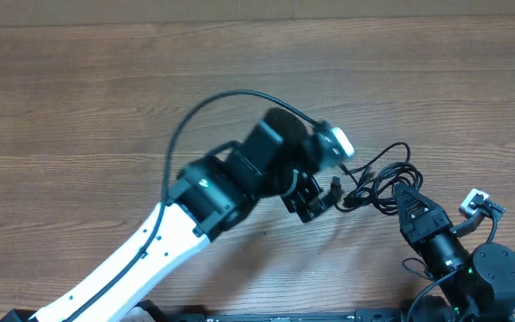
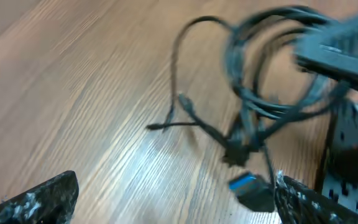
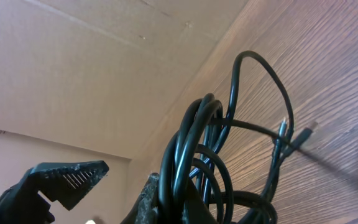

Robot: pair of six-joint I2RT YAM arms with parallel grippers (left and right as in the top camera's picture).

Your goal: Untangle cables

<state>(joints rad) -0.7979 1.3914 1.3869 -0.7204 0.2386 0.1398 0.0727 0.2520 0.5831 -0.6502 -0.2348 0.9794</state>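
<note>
Progress near nil: the cables (image 1: pixel 381 182) form one knotted coil at the right of the table (image 1: pixel 105 89), loops held between the fingers of the right gripper (image 3: pixel 126 175), jaws closed, left gripper (image 2: pixel 178 182) wide, empty, near the blue plug (image 2: pixel 244 182); all separating remains.

Wood-grain table (image 1: pixel 79 89), pale beige wall (image 3: pixel 73 62) behind, even light

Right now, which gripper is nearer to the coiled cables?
Right. The right gripper touches the cables, with loops held between its closed fingers. The left gripper is open beside them, the loops just ahead of its fingertips.
</note>
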